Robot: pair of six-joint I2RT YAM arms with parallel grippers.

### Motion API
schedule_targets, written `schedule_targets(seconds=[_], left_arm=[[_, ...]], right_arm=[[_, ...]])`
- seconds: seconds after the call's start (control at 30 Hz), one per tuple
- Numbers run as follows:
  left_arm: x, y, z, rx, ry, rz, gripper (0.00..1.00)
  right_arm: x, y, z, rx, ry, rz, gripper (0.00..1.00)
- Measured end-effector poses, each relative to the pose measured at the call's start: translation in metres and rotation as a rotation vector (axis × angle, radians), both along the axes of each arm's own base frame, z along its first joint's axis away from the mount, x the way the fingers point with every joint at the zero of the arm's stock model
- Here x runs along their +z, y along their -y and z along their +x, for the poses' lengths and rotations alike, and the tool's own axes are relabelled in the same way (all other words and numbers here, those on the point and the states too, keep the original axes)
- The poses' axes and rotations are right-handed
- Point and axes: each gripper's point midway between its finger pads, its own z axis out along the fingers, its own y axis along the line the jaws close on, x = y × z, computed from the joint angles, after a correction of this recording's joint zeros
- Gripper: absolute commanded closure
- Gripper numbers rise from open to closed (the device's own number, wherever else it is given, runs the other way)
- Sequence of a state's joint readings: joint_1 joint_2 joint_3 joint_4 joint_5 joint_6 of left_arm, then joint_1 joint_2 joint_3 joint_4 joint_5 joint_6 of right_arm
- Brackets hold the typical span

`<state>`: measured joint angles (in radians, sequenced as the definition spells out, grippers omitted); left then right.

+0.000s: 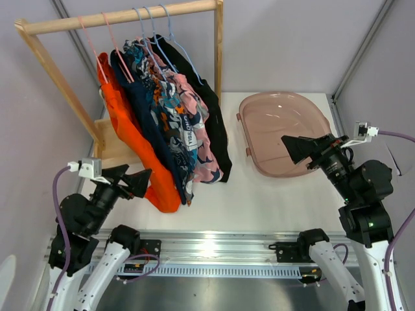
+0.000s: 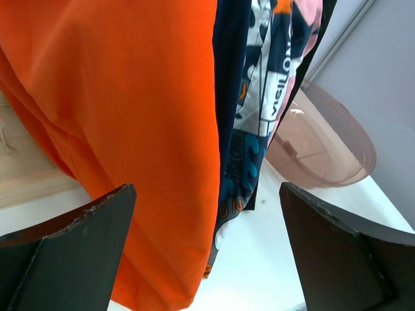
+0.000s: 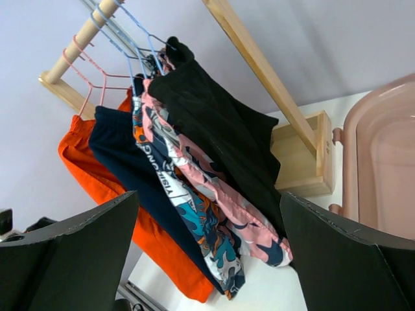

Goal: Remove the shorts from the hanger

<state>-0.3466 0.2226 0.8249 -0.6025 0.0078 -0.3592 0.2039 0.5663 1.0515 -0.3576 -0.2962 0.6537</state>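
Left gripper (image 1: 133, 178) stands spread wide just beside the orange shorts (image 1: 130, 139), which hang with four other pairs on the wooden rack (image 1: 123, 16); my right gripper (image 1: 305, 148) is wide too. Soft, light cloth: I'd pinch the orange hem.

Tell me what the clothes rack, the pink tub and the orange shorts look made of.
Pale clothes rack: likely bare wood, matte, tan. Rose-tinted oval tub: translucent plastic, glossy highlights. Bright orange shorts: soft smooth fabric, possibly synthetic; it drapes in folds.
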Motion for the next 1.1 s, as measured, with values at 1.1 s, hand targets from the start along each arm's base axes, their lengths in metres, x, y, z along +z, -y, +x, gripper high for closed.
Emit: schedule_targets(seconds=[1.1], left_arm=[[0.263,-0.022,0.027,0.162,0.256,-0.021,0.12]], right_arm=[[-0.058,-0.074,0.007,0.073,-0.087,-0.352,0.01]])
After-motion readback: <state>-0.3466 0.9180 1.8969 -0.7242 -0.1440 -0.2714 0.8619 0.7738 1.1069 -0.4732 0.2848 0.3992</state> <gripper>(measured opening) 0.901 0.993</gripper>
